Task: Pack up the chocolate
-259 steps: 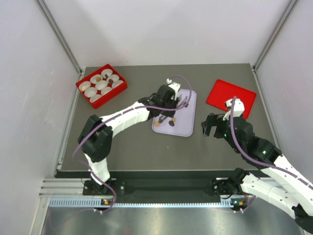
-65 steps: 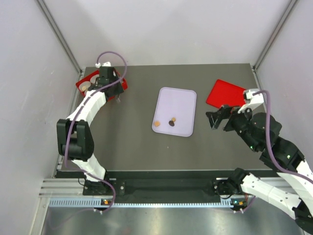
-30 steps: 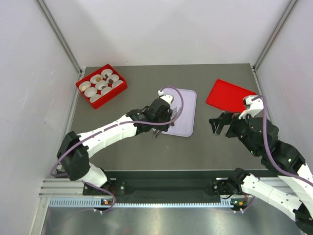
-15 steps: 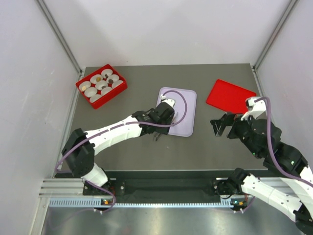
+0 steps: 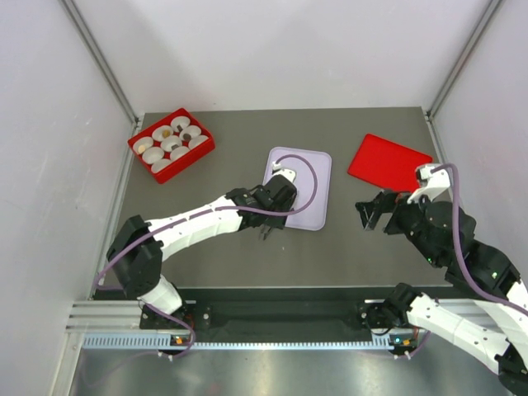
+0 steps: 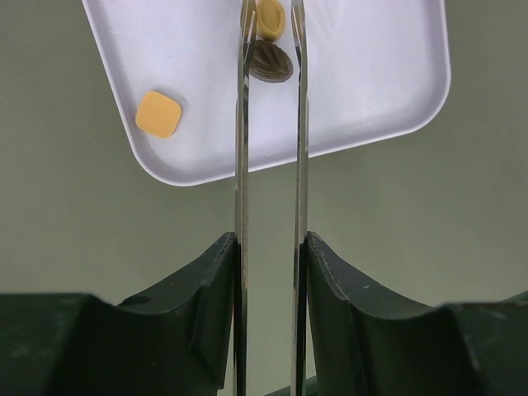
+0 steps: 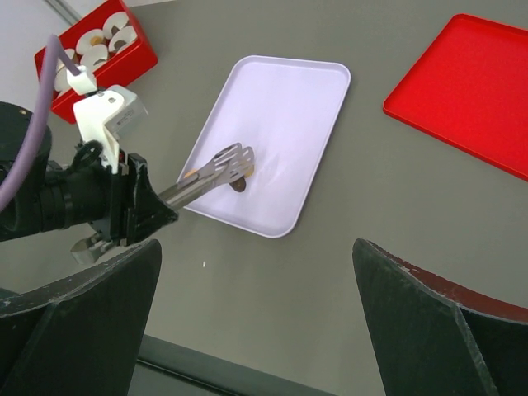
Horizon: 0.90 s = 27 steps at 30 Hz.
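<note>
My left gripper is shut on a pair of metal tweezers, whose arms lie flat against both fingers. The tweezers reach over the near-left part of the lilac tray. Their tips stand apart on either side of a golden oval chocolate, with a dark ribbed piece just behind it between the arms. A square caramel piece lies to the left. In the top view the left gripper hides these pieces. My right gripper hangs open and empty right of the tray.
A red box of white paper cups, a few holding chocolates, stands at the back left. A flat red lid lies at the back right, near the right gripper. Bare grey table surrounds the tray.
The left arm came back from the red box to the tray and in the last second settled a little nearer the tray's near-left corner. The right arm has risen a little.
</note>
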### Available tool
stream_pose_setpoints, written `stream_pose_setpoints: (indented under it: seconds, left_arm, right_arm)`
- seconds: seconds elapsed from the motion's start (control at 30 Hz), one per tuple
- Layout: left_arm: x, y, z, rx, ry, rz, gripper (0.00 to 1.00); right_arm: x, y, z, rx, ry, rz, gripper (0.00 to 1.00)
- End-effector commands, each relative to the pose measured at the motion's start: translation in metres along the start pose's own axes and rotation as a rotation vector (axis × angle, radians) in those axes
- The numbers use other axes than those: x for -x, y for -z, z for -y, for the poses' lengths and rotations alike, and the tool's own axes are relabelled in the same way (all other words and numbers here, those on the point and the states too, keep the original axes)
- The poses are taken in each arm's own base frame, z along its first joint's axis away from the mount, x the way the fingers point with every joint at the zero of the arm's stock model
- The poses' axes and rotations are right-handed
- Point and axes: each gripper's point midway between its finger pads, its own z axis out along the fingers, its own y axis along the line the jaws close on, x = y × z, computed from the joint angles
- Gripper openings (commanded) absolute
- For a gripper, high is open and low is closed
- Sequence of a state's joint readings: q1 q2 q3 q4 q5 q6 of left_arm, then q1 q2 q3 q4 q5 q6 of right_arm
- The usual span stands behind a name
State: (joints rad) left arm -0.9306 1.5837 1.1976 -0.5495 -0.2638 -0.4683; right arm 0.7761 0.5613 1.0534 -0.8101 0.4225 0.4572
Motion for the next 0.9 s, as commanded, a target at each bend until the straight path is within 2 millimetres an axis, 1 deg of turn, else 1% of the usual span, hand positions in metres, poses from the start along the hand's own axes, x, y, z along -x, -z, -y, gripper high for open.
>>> stream_pose_setpoints:
  seconds: [0.0, 0.27, 0.43, 0.53, 0.6, 0.63, 0.7, 0.73, 0.8, 0.83, 0.87]
  left_arm:
    - [0.002, -0.006, -0.001, 0.028, -0.001, 0.005, 0.42]
    - [0.003, -0.008, 0.001, 0.027, -0.008, -0.005, 0.42]
    - [0.007, -0.004, 0.002, 0.029, -0.008, 0.0, 0.38]
    - [0.022, 0.005, -0.002, 0.063, -0.007, 0.038, 0.36]
    - [0.039, 0.013, -0.009, 0.104, -0.001, 0.079, 0.35]
    - [0.051, 0.019, -0.009, 0.104, -0.002, 0.102, 0.35]
    - [0.06, 0.021, -0.013, 0.12, -0.011, 0.114, 0.35]
    - [0.071, 0.024, -0.015, 0.125, 0.002, 0.133, 0.35]
    - [0.076, 0.024, -0.02, 0.142, 0.004, 0.137, 0.34]
    - [0.081, 0.023, -0.027, 0.148, 0.019, 0.138, 0.33]
    - [0.086, 0.024, -0.03, 0.146, 0.027, 0.143, 0.33]
  right_arm:
    - [0.006, 0.005, 0.001, 0.003, -0.021, 0.029, 1.0]
    - [0.008, 0.007, 0.002, 0.003, -0.023, 0.036, 1.0]
    - [0.011, 0.009, 0.001, 0.008, -0.023, 0.043, 1.0]
    - [0.013, 0.01, 0.001, 0.011, -0.026, 0.048, 1.0]
    - [0.015, 0.011, 0.0, 0.015, -0.028, 0.053, 1.0]
    - [0.015, 0.012, 0.0, 0.015, -0.028, 0.053, 1.0]
    - [0.015, 0.013, 0.0, 0.019, -0.031, 0.057, 1.0]
    - [0.014, 0.012, 0.0, 0.019, -0.03, 0.055, 1.0]
    - [0.014, 0.013, 0.001, 0.017, -0.032, 0.058, 1.0]
    - [0.014, 0.013, 0.002, 0.017, -0.034, 0.058, 1.0]
    - [0.014, 0.013, 0.001, 0.019, -0.034, 0.058, 1.0]
